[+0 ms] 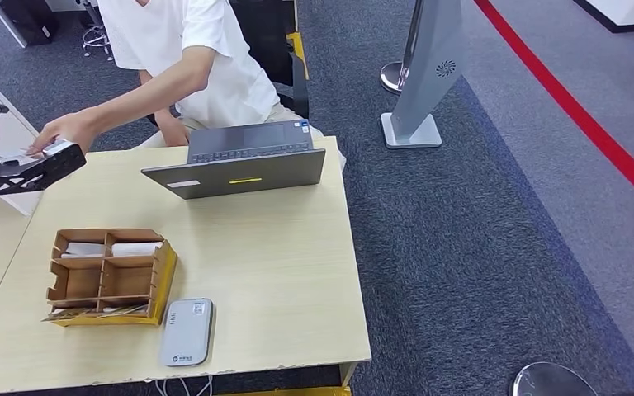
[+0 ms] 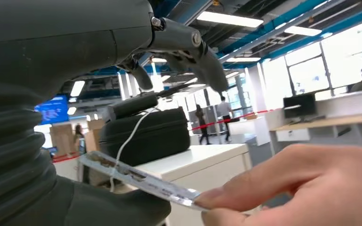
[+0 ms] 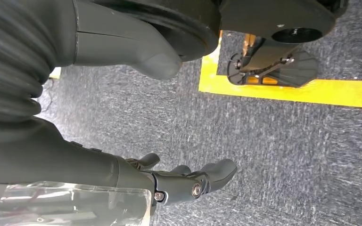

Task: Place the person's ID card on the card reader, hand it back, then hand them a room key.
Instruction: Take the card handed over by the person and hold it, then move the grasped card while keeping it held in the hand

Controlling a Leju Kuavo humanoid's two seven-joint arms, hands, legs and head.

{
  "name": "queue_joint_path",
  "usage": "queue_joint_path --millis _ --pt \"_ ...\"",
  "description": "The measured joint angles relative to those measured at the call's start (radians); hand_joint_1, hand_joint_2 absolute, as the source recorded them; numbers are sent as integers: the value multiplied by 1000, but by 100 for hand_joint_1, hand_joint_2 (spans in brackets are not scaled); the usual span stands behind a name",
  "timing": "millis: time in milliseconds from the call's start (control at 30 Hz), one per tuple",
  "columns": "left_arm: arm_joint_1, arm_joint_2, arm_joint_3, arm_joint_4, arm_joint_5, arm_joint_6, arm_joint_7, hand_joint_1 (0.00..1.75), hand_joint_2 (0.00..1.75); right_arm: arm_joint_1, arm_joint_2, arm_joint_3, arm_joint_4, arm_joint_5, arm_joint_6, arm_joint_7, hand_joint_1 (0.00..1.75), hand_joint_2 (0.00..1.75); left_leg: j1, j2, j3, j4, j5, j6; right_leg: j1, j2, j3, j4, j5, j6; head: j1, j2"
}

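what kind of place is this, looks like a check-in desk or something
Probably a mock reception desk inside a large open office or exhibition hall. A laptop, a card reader and a compartment box of cards sit on the desk; the left wrist view shows desks and industrial ceiling lights behind.

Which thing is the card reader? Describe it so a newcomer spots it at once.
Start at the light wooden table and go to its near edge, the side away from the open grey laptop. Right beside the brown cardboard organizer lies the card reader: a flat, silver-grey slab with rounded corners, unlike the boxy, compartmented organizer.
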Motion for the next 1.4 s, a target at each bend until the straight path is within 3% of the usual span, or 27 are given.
queue_joint_path --millis 333,833,933,1233,1400 --pt "-17 49 -47 59 13 -16 39 175 175 0 0 0 2 13 0 12 0 175 0 0 -2 0 0 0 0 0 -1 0 0 0 0 0" --pt "-14 53 -71 65 37 24 32 175 175 0 0 -1 2 14 -2 17 0 175 0 0 -2 0 0 0 0 0 -1 0 1 -1 0 0" --pt "49 48 -78 3 57 36 28 175 175 0 0 -5 2 4 -9 20 0 175 0 0 -1 0 0 0 0 0 -1 0 1 -1 0 0" --pt "388 10 -91 -393 46 137 13 175 175 1 1 -35 3 -15 -34 34 0 175 -1 0 -2 0 -1 0 -1 0 -1 -1 0 0 1 0" --pt "522 -22 -126 -561 -10 200 -27 175 175 1 7 -47 4 -14 -52 34 0 175 -1 0 -2 0 -1 0 -1 0 -1 -1 0 0 0 0"
